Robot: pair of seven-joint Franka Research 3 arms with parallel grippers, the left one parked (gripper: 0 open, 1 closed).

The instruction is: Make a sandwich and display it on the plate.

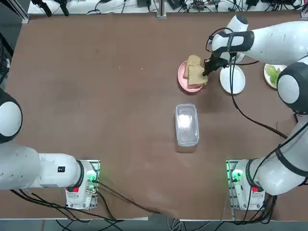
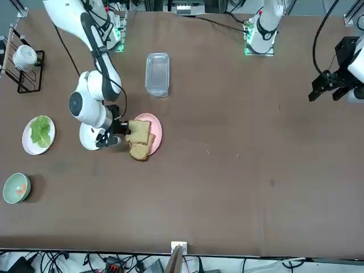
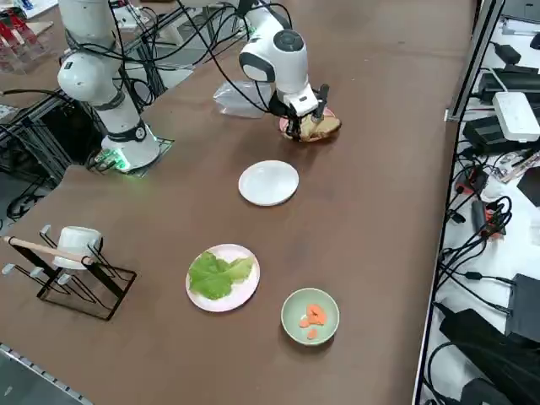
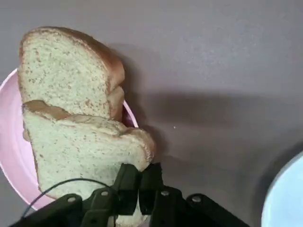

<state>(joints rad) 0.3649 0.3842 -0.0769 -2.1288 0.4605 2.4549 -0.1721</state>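
Wrist view showed the right gripper point(image 4: 138, 182) closed tight on the near edge of a toast slice point(image 4: 87, 151), its two fingers point(image 4: 124, 184) pressed together over the crust. That slice lay partly over a second toast slice point(image 4: 66, 71), and both rested on the pink plate point(image 4: 9, 156). The pinched slice was not yet lifted clear of the plate.

Top view placed the gripper point(image 1: 208, 71) at the right edge of the pink plate point(image 1: 182, 77), just beside the white plate point(image 1: 233, 79), which sat bare on the tabletop point(image 1: 96, 96). No sandwich was assembled: the two slices overlapped without filling between them.

Counts, taken over the front and side views:
- Toast slices: two, both on the pink plate point(image 2: 154, 132).
- Plates: three. One pink, one white and bare point(image 3: 268, 183), and one carrying green lettuce point(image 3: 215, 274) in its middle.
- Bowls: one, pale green point(image 3: 310, 316), holding orange carrot bits point(image 3: 312, 316).
- Clear lidded containers: one point(image 1: 186, 124), lying nearer the arms' bases than the pink plate.
- Racks: one wire rack point(image 3: 80, 283) with a white cup point(image 3: 76, 245) on it, at the tabletop's corner, well apart from the plates.

The lettuce plate and the bowl stood near each other, on the far side of the white plate from the toast.
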